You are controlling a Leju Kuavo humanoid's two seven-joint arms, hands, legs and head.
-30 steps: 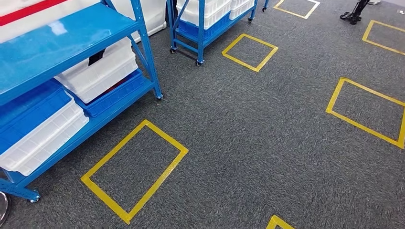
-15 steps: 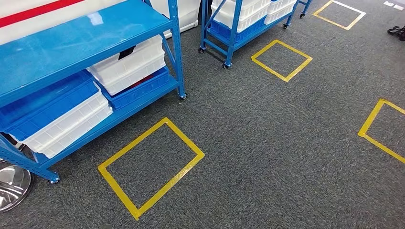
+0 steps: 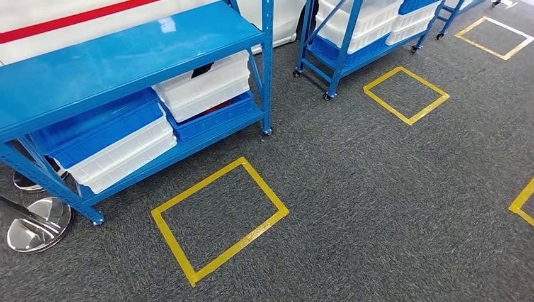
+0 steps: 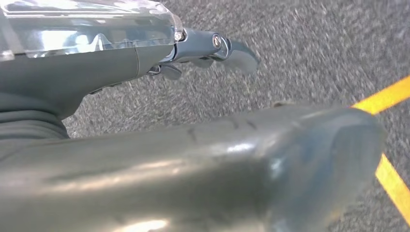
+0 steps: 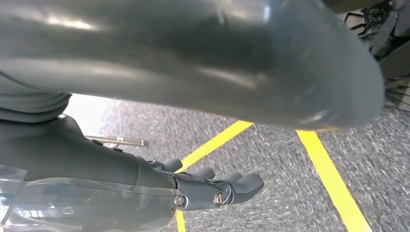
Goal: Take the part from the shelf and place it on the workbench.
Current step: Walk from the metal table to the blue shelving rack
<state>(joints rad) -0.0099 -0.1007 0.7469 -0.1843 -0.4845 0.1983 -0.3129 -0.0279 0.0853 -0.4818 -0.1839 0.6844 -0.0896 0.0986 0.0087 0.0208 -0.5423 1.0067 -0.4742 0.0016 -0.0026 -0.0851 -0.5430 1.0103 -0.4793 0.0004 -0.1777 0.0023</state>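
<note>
From the head camera I saw a blue shelf (image 3: 135, 53) on my left, its lower level carrying white bins (image 3: 204, 85) and blue bins (image 3: 94, 129) (I could not tell which of them held the part). A yellow square (image 3: 217, 217) was taped on the grey carpet (image 3: 378, 189) just in front of it, and a second shelf (image 3: 352, 38) on casters stood farther back with another square (image 3: 406, 94) beside it. A chrome base (image 3: 38, 223) sat by the near shelf's corner. My left hand (image 4: 208, 48) hung over carpet, fingers (image 4: 239, 53) apart and holding nothing; my right hand (image 5: 212, 186) likewise hung empty, fingers (image 5: 244, 183) loosely spread.
</note>
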